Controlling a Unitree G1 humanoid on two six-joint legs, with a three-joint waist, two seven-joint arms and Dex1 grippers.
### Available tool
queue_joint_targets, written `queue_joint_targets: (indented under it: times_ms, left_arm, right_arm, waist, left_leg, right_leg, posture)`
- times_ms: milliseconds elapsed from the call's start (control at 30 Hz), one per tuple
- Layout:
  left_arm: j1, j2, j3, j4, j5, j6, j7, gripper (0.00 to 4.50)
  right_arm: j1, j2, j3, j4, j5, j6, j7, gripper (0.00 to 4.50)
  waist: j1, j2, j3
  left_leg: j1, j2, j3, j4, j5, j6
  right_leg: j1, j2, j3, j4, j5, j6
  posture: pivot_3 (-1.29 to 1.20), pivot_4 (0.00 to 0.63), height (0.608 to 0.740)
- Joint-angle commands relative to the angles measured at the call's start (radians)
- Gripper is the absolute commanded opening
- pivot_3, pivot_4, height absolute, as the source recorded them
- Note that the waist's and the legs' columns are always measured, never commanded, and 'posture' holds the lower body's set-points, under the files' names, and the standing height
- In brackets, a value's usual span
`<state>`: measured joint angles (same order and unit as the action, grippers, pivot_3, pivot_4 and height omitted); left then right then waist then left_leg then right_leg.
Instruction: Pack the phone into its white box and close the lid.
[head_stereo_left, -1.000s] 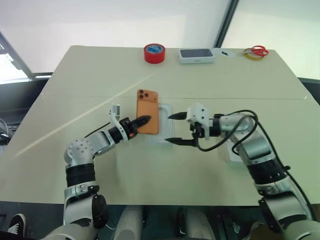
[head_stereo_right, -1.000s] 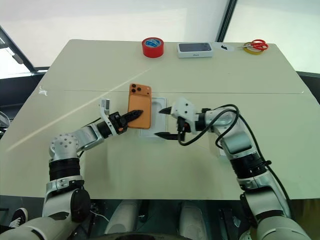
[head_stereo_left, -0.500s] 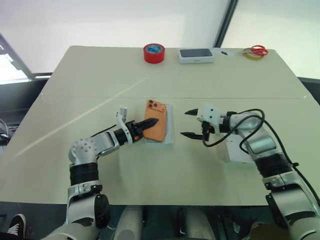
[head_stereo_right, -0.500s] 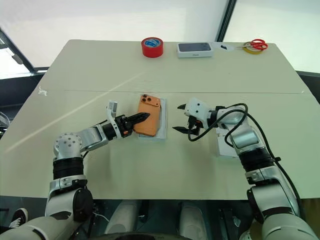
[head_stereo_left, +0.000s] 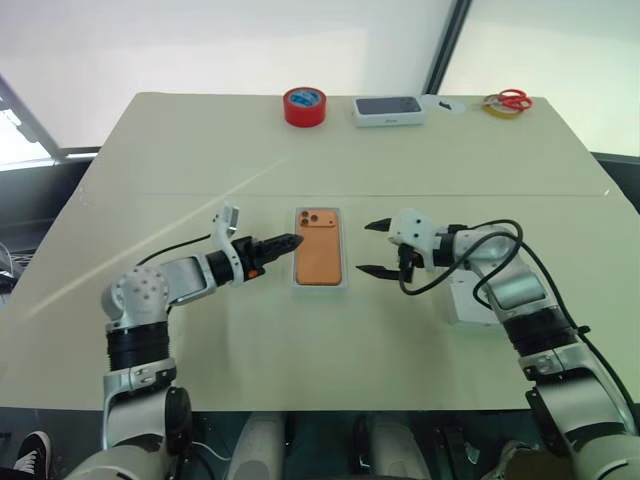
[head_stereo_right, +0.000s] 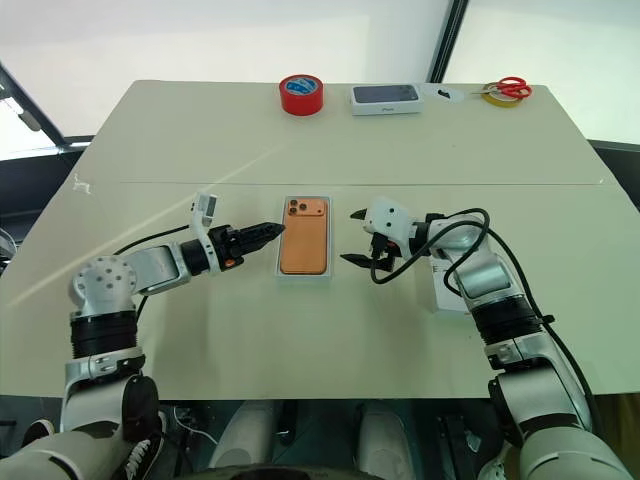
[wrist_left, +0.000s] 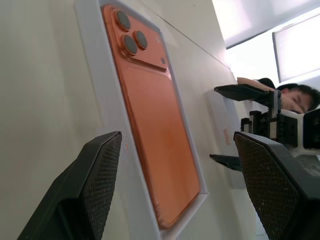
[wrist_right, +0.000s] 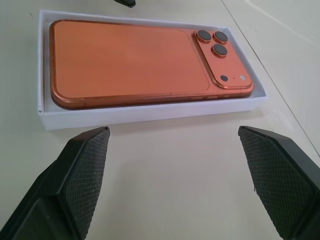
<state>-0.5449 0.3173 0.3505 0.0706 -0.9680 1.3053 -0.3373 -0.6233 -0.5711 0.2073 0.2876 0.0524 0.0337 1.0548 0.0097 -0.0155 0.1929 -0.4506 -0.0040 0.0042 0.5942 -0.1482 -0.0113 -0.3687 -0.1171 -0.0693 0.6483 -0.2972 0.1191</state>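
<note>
One phone (head_stereo_left: 320, 245) (boxed), two hands

Orange phone (head_stereo_left: 319, 246) flat, lenses up, inside open white box (head_stereo_left: 345, 285).

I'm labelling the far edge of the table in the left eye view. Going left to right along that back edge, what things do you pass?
Red tape roll → white box with a dark phone picture → small dark item → yellow tape roll, with red-handled scissors lying partly over it.
</note>
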Motion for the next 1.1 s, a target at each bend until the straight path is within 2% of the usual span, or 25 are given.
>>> queue_joint_targets:
  times_ms: [33, 67, 167, 233, 333, 367, 400, 500, 567, 767, 967, 1100]
  left_arm:
    - [-0.010, 0.040, -0.004, -0.066, 0.005, -0.045, -0.042, 3.74]
    - [-0.012, 0.050, -0.009, -0.065, 0.022, -0.075, -0.052, 3.52]
    - [-0.017, 0.054, -0.018, -0.046, 0.061, -0.149, -0.057, 2.46]
    - [-0.003, 0.089, -0.108, -0.033, 0.187, -0.273, -0.081, 1.37]
    - [0.001, 0.133, -0.254, 0.015, 0.370, -0.461, -0.146, 0.00]
    - [0.001, 0.143, -0.290, 0.025, 0.406, -0.496, -0.168, 0.00]
    - [-0.002, 0.150, -0.336, 0.040, 0.453, -0.530, -0.180, 0.00]
    - [-0.027, 0.153, -0.473, 0.086, 0.579, -0.590, -0.211, 0.00]
    - [-0.034, 0.140, -0.539, 0.089, 0.595, -0.594, -0.286, 0.00]
    - [-0.070, 0.027, -0.569, 0.136, 0.582, -0.593, -0.385, 0.00]
    - [-0.114, -0.115, -0.590, 0.186, 0.577, -0.644, -0.501, 0.00]
    - [-0.158, -0.184, -0.613, 0.269, 0.627, -0.694, -0.518, 0.00]
  right_arm:
    - [-0.014, 0.009, -0.014, -0.006, 0.006, -0.015, -0.005, 4.33]
    - [-0.021, 0.015, -0.018, 0.002, 0.013, -0.007, -0.005, 4.33]
    - [-0.046, 0.028, -0.033, 0.037, 0.004, 0.009, -0.044, 3.45]
    - [-0.062, 0.026, -0.023, 0.067, -0.034, -0.045, -0.081, 2.38]
    - [-0.080, 0.030, 0.010, 0.118, -0.108, -0.114, -0.139, 0.90]
    - [-0.081, 0.033, 0.015, 0.128, -0.119, -0.124, -0.146, 0.26]
    - [-0.078, 0.038, 0.025, 0.135, -0.132, -0.134, -0.152, 0.06]
    - [-0.054, 0.047, 0.070, 0.139, -0.174, -0.146, -0.144, 0.06]
    - [-0.043, 0.047, 0.083, 0.140, -0.186, -0.159, -0.144, 0.06]
    - [-0.026, 0.012, 0.051, 0.097, -0.147, -0.128, -0.108, 0.06]
    - [0.150, -0.157, 0.021, -0.089, -0.086, -0.044, 0.051, 0.06]
    - [0.236, -0.237, -0.026, -0.187, -0.063, -0.009, 0.071, 0.06]
  waist:
    - [0.003, 0.000, 0.000]
    - [0.003, 0.000, 0.000]
    - [0.002, 0.000, 0.000]
    - [0.002, 0.000, 0.000]
    - [0.002, 0.000, 0.000]
    - [0.002, 0.000, 0.000]
    - [0.002, 0.000, 0.000]
    - [0.002, 0.000, 0.000]
    - [0.005, 0.001, 0.000]
    - [0.006, 0.001, 0.000]
    - [0.038, 0.001, 0.000]
    - [0.040, 0.000, 0.000]
  left_leg:
    - [0.000, 0.000, 0.000, 0.000, 0.000, 0.000]
    - [0.000, 0.000, 0.000, 0.000, 0.000, 0.000]
    - [0.000, 0.000, 0.000, 0.000, 0.000, 0.000]
    - [0.000, 0.000, 0.000, 0.000, 0.000, 0.000]
    - [0.000, -0.001, 0.002, -0.001, 0.000, 0.000]
    - [0.000, -0.001, 0.003, -0.001, 0.000, 0.000]
    - [0.000, 0.000, 0.003, -0.001, 0.000, 0.000]
    - [-0.001, 0.000, 0.004, -0.002, 0.000, 0.000]
    - [-0.001, 0.000, 0.005, -0.002, 0.000, 0.000]
    - [-0.001, -0.001, 0.003, 0.000, 0.000, 0.002]
    - [-0.002, -0.001, 0.003, 0.002, -0.001, 0.006]
    - [-0.003, -0.001, 0.003, 0.003, -0.001, 0.006]
  right_leg:
    - [0.000, 0.000, 0.000, 0.000, 0.000, 0.000]
    - [0.000, 0.000, 0.000, 0.000, 0.000, 0.000]
    - [0.000, 0.000, 0.000, -0.001, 0.000, 0.000]
    - [0.000, 0.000, 0.000, -0.001, 0.000, 0.000]
    - [-0.001, 0.000, 0.001, -0.001, 0.000, 0.000]
    - [-0.002, 0.000, 0.001, 0.000, 0.000, -0.001]
    - [-0.002, 0.000, 0.001, -0.001, 0.000, -0.001]
    - [-0.003, 0.000, 0.001, -0.001, 0.000, -0.001]
    - [-0.002, 0.000, 0.001, -0.001, 0.000, 0.000]
    - [-0.001, -0.001, 0.002, -0.001, 0.000, 0.000]
    - [0.000, -0.002, 0.001, -0.003, 0.000, 0.000]
    - [0.001, -0.002, 0.001, -0.004, 0.000, 0.000]
  posture:
    - [0.00, 0.150, 0.740]
    - [0.00, 0.150, 0.740]
    - [0.00, 0.150, 0.740]
    - [0.00, 0.150, 0.740]
    - [0.00, 0.150, 0.740]
    - [0.00, 0.150, 0.740]
    - [0.00, 0.150, 0.740]
    - [0.00, 0.150, 0.740]
    - [0.00, 0.150, 0.740]
    - [0.00, 0.150, 0.740]
    - [0.00, 0.150, 0.740]
    - [0.00, 0.150, 0.740]
